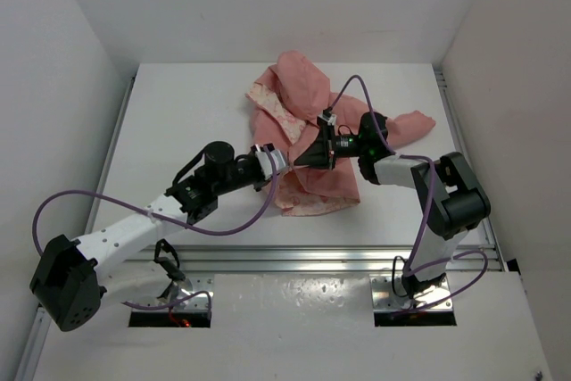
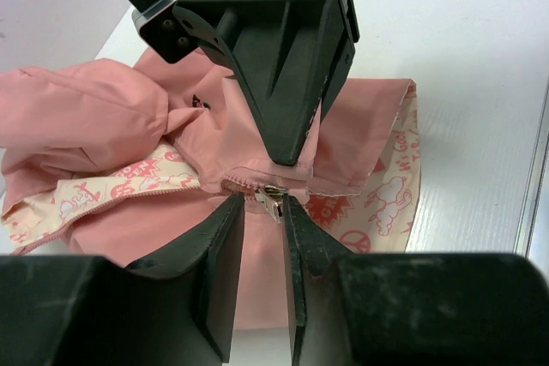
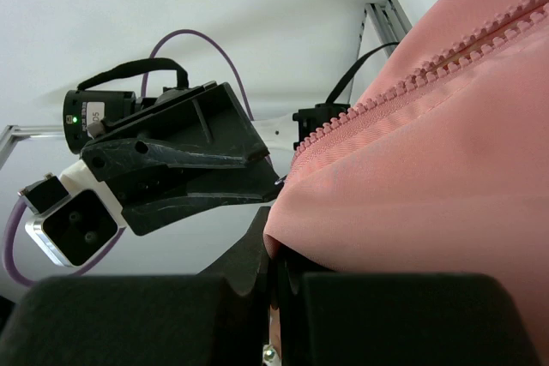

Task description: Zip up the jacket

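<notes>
While the left gripper [image 2: 264,212] reaches in high above the table, its two flat, dark fingers [image 2: 225,255] stand a narrow gap apart with one small metal zipper slider [image 2: 273,201] between their tips; whether they press on it cannot be told. Almost tip to tip with it, the right gripper [image 3: 274,267], a black wedge shape, has its fingers drawn together on a fold of pink cloth just beside the zipper. Both are working on one jacket [image 1: 299,86], salmon pink, made of soft matte fabric with a fine weave, lying crumpled in a loose heap on the middle and far part of a smooth white table [image 1: 178,122], between the two grippers and beyond them. A single row of small pink teeth [image 2: 171,190] runs away from the slider along an edge where the front falls open. That opening shows the lining [image 2: 111,188], pale cream with a pink-red cartoon print. One sleeve [image 1: 412,122] trails off to the right, and the far end of the heap forms a rounded bulge. Two white arms [image 1: 134,225] with black joints lean in from the near edge, each trailing one looping purple cable [image 1: 71,198].
</notes>
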{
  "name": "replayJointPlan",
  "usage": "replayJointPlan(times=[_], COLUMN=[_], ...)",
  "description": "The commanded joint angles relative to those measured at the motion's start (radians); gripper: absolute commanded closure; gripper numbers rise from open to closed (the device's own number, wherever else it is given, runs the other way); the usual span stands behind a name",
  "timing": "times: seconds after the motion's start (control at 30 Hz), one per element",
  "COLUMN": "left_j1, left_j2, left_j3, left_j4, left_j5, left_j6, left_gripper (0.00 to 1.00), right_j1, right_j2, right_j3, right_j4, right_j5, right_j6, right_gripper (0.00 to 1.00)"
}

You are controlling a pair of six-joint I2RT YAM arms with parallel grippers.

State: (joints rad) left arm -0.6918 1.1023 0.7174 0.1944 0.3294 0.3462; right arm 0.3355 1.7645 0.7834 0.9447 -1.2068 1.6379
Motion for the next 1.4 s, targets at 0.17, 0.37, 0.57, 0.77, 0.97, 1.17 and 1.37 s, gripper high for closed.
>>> replayJointPlan(times=[0.17,0.37,0.57,0.77,0.97,1.17,1.37], left_j1=[0.011,0.011,0.011,0.011,0.02,0.02,0.02], left_j2=[0.002,0.033,0.033,-0.004,-0.015,-0.003,0.008], left_j3=[0.037,0.046,0.047,0.025,0.014,0.024,0.024], left_j4=[0.022,0.045,0.063,0.063,0.054,0.014,0.014], left_j5=[-0.003,-0.108,-0.096,-0.02,0.048,0.069,0.048], left_j6=[0.011,0.011,0.011,0.011,0.011,0.023,0.024], left_gripper=[0.73,0.77,0.79,0.79,0.79,0.8,0.8], right_j1=[0.011,0.014,0.022,0.023,0.022,0.025,0.023], right_j2=[0.009,0.021,0.026,0.032,0.033,0.033,0.029], right_j3=[0.013,0.008,0.008,0.01,0.01,0.016,0.019], right_j4=[0.138,0.17,0.181,0.197,0.197,0.204,0.269], right_j5=[-0.025,-0.03,-0.036,-0.033,-0.033,-0.031,-0.031], right_j6=[0.057,0.091,0.102,0.114,0.115,0.126,0.169], right_gripper=[1.0,1.0,1.0,1.0,1.0,1.0,1.0])
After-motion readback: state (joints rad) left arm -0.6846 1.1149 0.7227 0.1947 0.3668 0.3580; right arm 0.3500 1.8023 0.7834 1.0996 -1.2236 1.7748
